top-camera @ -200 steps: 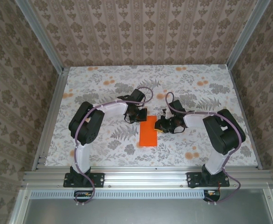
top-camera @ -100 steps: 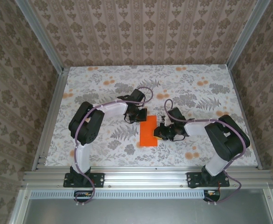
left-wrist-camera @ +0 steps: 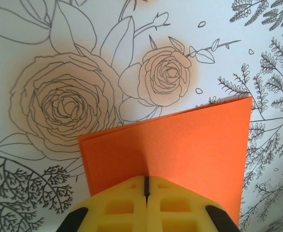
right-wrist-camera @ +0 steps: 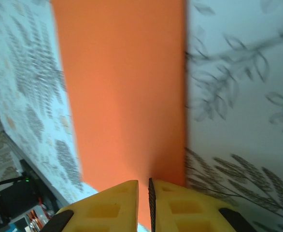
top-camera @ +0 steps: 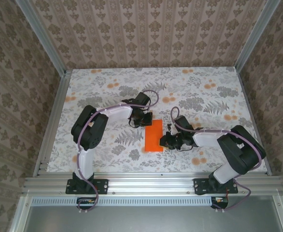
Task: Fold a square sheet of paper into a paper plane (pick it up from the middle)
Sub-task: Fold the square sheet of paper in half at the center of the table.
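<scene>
Status: early stage. Square sheet of paper (top-camera: 154, 136) lies flat on floral table (top-camera: 107, 92), mid-table betw. the two arms. It's a narrow rectangle, so 1st half-fold looks done. Left wrist view backs this: two layers at the far end, edges nearly flush, lower one peeking out a hair. No nose corners, no triangles, no wings anywhere.

L gripper (top-camera: 140, 119) sits at the sheet's far short end. In wrist view its yellow fingers (left-wrist-camera: 117, 203) are clenched together, tips down on the orange, w/ a faint ridge in the paper running out from the seam. Reads as pinning the sheet down. Can't tell if a layer is actually pinched.

R gripper (top-camera: 166, 140) sits at the right long edge, toward the near end. In wrist view (blurry) the fingers (right-wrist-camera: 107, 205) are drawn in to a small gap over the paper, close to that edge. Nothing visibly grasped.

Judgement: R is prob. placed to firm the crease, L as anchor. Can't tell which long edge is the fold.

Left to do: corner folds for the nose, further lengthwise folds, wings. Nearly the whole plane remains.
</scene>
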You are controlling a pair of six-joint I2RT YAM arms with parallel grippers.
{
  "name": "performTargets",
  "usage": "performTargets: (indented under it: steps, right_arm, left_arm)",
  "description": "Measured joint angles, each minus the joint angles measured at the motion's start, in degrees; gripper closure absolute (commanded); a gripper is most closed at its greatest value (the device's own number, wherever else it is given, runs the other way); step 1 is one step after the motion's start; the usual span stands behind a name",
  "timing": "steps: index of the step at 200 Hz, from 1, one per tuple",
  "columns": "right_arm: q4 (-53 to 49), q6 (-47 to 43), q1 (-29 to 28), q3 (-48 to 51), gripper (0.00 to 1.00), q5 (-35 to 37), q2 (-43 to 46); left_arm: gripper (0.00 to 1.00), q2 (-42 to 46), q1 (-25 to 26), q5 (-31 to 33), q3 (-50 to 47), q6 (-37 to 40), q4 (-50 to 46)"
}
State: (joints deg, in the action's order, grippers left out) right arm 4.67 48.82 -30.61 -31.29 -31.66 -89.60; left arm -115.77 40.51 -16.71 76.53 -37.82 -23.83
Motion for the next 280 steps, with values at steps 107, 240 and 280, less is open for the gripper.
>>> performTargets:
  steps: [107, 240, 280]
  right_arm:
    - [-3.54, 0.04, -3.04, 0.98, 0.84, 1.86, 5.70]
    - [-5.31, 0.20, -3.78, 2.34, 0.80, 4.28, 5.55]
    - [-9.99, -1.07, -3.93, 0.55, 0.71, 6.56, 8.68]
  left_arm:
    - [1.00, 0.00, 0.00, 0.04, 0.00, 0.15, -0.04]
    - [0.94, 0.33, 0.04, 0.20, 0.07, 0.17, -0.63]
    - [0.72, 4.55, 0.72, 1.57, 0.02, 0.44, -3.56]
